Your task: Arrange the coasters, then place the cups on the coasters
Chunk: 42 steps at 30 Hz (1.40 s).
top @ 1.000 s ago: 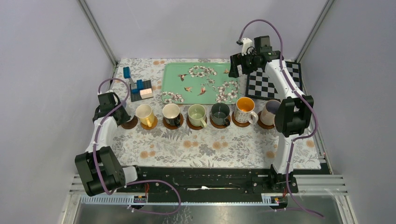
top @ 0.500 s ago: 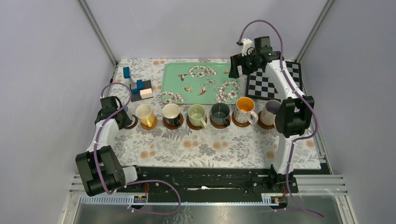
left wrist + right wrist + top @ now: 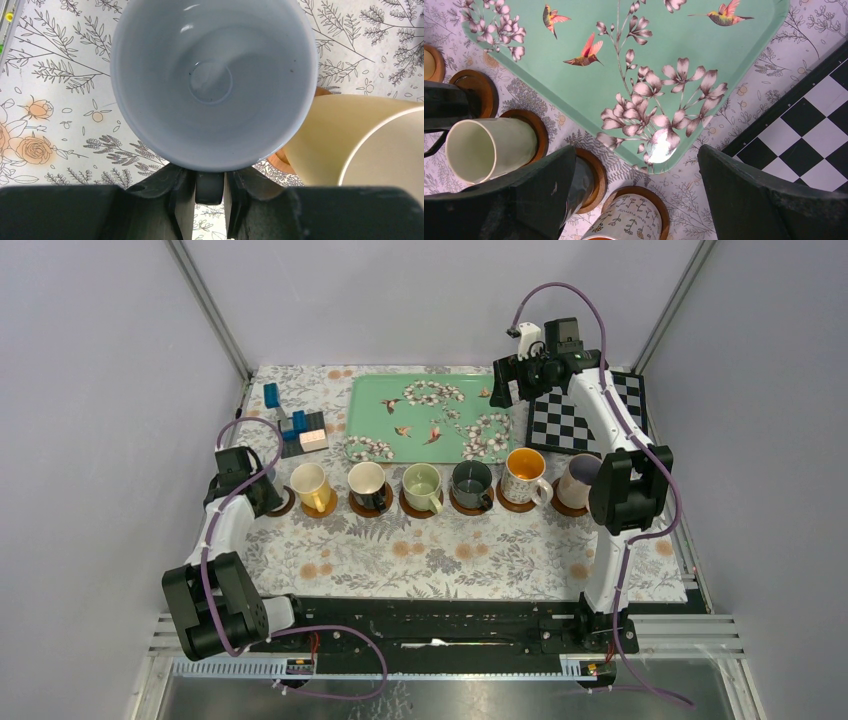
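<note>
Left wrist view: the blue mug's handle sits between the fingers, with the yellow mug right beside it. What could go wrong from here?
1. The left gripper closely flanks the pale blue mug's handle; backing off before opening wider could drag or tip it.
2. The yellow mug is very near; a sideways shift could knock it.
3. The coaster is mostly hidden, so centring is unconfirmed.

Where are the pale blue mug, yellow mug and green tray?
pale blue mug point(image 3: 214, 82): left wrist view, on its inside bottom.
yellow mug point(image 3: 310, 483): top external view, on its open mouth.
green tray point(image 3: 744, 40): right wrist view, on bare green surface near a corner.
</note>
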Available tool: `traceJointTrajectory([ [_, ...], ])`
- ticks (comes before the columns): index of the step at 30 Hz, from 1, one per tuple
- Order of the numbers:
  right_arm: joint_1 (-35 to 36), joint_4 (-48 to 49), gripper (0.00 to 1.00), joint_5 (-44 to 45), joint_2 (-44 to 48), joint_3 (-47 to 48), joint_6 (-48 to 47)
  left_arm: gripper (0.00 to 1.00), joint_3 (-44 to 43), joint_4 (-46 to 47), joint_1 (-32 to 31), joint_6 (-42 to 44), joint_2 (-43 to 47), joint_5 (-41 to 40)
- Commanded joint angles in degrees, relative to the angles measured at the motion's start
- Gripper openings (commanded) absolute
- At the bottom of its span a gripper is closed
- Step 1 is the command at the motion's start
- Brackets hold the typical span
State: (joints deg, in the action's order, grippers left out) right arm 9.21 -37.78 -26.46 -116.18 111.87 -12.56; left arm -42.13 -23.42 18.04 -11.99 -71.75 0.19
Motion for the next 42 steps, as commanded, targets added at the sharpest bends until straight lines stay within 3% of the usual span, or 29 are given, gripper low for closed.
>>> traceJointTrajectory([
  [1, -0.11, 1.65, 0.98, -0.03, 2.86, 1.36, 0.08, 0.28, -2.05, 2.15, 0.10, 0.00, 0.31, -2.40],
  [10, -0.16, 1.83, 0.98, -0.07, 2.89, 0.91, 0.03, 0.45, -3.86, -1.42, 0.17, -1.56, 0.33, -1.81],
  [22, -0.16, 2.61, 0.98, -0.52, 3.66, -0.80, 0.32, 0.53, -5.27, -6.31, 0.14, -1.46, 3.55, -1.64],
  [28, -0.12, 2.62, 0.98, -1.04, 3.94, -0.44, 0.54, 0.65, -7.40, -8.80, 0.06, -0.92, 5.27, -0.70],
  [39, -0.11, 1.38, 0.98, -2.39, 3.83, 2.91, 0.47, 0.78, -25.64, -17.28, -1.69, 5.14, 2.92, 3.97],
  [42, -0.16, -0.25, 0.98, -2.54, 2.78, 5.96, 0.54, 0.89, -32.06, -17.77, -4.02, 8.10, 0.24, 6.72],
])
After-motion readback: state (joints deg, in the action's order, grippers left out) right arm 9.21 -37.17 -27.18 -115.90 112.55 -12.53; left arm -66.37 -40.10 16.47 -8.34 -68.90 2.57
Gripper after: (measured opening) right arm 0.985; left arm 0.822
